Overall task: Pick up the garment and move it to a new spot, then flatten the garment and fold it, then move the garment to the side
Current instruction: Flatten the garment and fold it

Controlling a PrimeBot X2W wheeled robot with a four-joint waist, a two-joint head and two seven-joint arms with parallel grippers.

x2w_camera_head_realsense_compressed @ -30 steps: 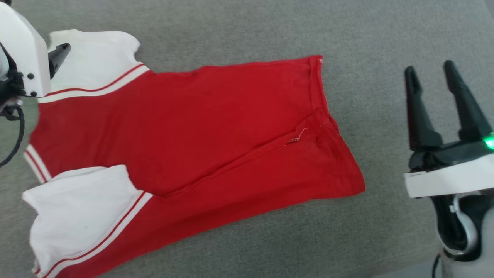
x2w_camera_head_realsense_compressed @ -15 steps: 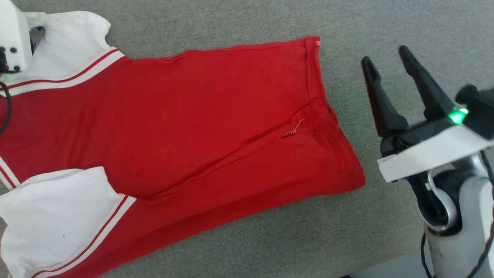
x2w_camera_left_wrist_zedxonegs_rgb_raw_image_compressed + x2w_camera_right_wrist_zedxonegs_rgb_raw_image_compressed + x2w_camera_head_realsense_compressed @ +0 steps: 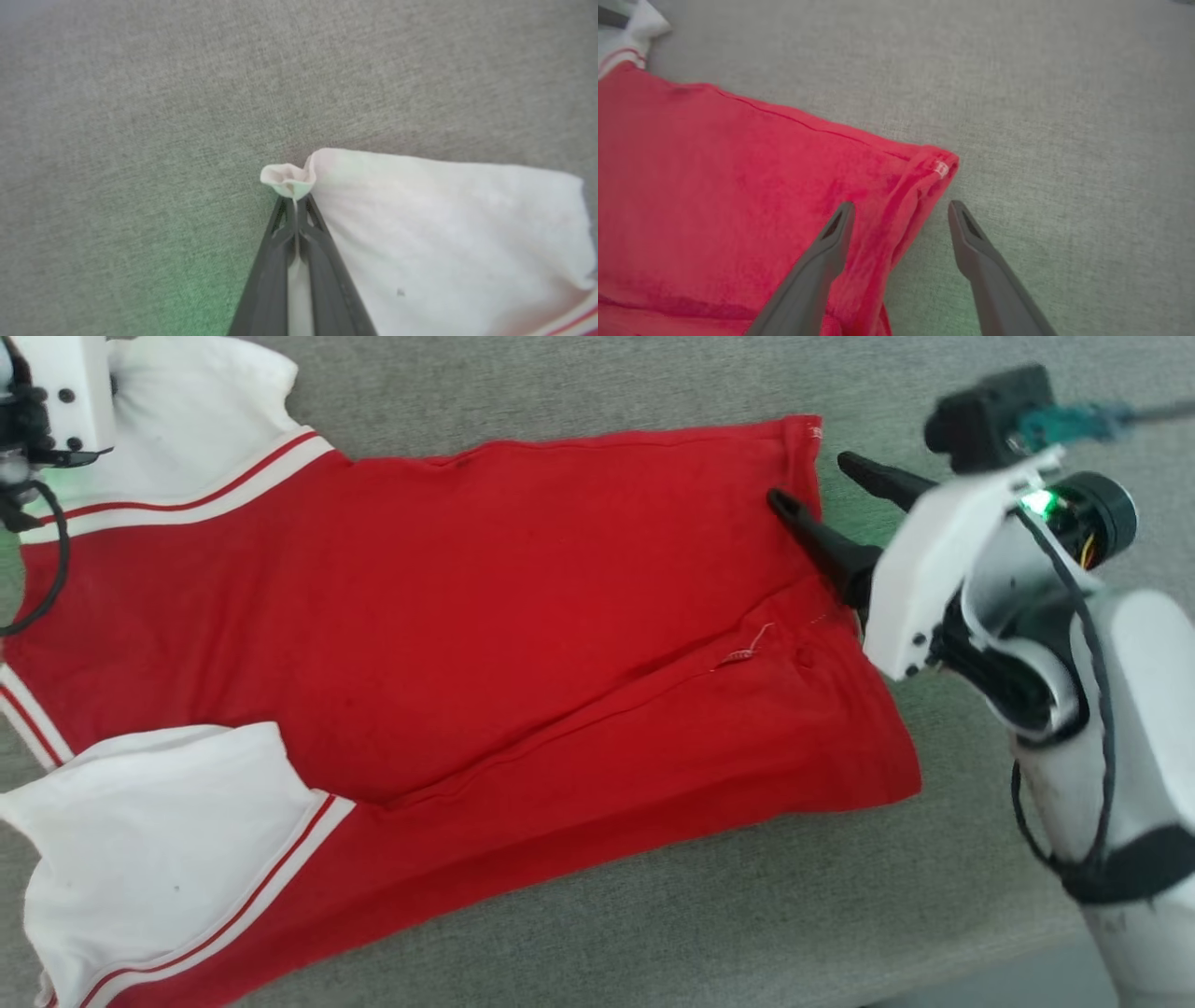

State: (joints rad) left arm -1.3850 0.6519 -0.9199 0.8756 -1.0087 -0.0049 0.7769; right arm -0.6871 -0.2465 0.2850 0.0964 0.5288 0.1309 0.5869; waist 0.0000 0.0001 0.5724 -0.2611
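The garment, a red shirt with white sleeve ends and red-and-white striped trim, lies spread on a grey fabric surface, back side up. In the left wrist view my left gripper is shut on the corner of a white sleeve end; a small tuft of white cloth pokes past the fingertips. In the head view its white housing sits at the top left over that sleeve. My right gripper is open and straddles the shirt's far hem corner, one finger over the red cloth, the other over the grey surface.
The grey fabric surface runs on all sides of the shirt. Its front edge shows at the lower right, with paler floor beyond. The second white sleeve lies at the lower left.
My left gripper has shut on the white sleeve corner. My right arm swung down and left from beside the shirt to straddle the hem corner. The head camera also shifted.
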